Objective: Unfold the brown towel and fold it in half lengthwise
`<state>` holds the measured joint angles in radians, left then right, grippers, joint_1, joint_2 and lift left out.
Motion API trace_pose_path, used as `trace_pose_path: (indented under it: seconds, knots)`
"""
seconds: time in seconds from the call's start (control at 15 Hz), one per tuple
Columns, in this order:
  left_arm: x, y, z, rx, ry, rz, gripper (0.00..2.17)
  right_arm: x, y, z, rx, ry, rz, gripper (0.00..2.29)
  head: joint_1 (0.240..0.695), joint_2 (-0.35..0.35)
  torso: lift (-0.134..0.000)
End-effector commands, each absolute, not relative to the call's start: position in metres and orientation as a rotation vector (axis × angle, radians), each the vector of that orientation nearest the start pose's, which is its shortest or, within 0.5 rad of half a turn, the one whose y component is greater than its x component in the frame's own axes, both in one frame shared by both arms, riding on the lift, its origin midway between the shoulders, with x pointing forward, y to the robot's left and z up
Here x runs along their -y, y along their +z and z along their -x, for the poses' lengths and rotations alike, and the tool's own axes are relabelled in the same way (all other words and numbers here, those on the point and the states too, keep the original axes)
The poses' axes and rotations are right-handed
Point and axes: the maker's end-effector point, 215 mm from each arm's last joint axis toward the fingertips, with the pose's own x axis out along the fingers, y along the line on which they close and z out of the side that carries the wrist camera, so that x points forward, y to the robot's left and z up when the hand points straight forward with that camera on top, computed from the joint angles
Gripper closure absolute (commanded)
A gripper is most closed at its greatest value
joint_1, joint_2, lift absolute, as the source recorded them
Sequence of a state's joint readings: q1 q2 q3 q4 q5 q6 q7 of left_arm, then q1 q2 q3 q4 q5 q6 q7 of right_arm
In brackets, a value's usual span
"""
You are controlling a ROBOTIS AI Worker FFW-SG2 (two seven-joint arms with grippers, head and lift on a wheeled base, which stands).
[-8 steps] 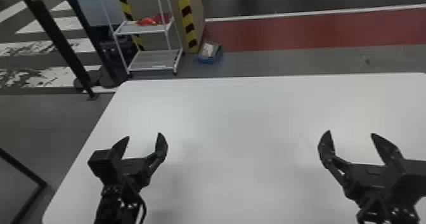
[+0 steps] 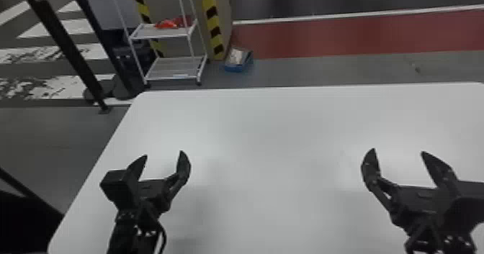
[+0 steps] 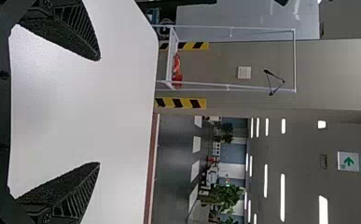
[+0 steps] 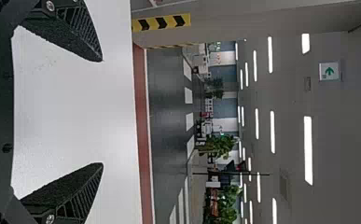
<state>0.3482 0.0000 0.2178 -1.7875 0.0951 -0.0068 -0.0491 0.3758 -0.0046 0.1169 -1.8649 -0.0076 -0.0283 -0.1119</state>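
Over the left part of the white table (image 2: 273, 134), my left gripper (image 2: 164, 154) stands open, its two fingers wide apart with nothing between them. On the right side of the table, my right gripper (image 2: 398, 152) is likewise open and holds nothing. The left wrist view has the left gripper (image 3: 99, 112) spread above the white surface. In the right wrist view, the right gripper (image 4: 102, 112) is spread the same way. No brown towel can be made out on the visible tabletop.
Beyond the table's far left corner stands a white wire shelf (image 2: 173, 68) with red items (image 2: 171, 23) on it. A blue box (image 2: 237, 59) lies on the floor behind the far edge. Dark posts (image 2: 68, 44) rise at the left.
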Motion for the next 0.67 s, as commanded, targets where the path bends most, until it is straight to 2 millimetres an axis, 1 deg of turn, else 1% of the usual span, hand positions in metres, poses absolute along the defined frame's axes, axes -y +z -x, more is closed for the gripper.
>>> trace_pose_path:
  seconds: [0.0, 0.6]
  knots:
    - [-0.3449, -0.4022, -0.4716, -0.112, 0.167, 0.038, 0.08, 0.1836, -0.3713, -0.4775, -0.056, -0.003, -0.045, 0.07, 0.695, 0.187, -0.123]
    - [-0.3462, -0.4031, -0.4712, -0.114, 0.173, 0.038, 0.08, 0.1836, -0.3721, -0.4774, -0.057, -0.003, -0.045, 0.07, 0.695, 0.189, -0.123]
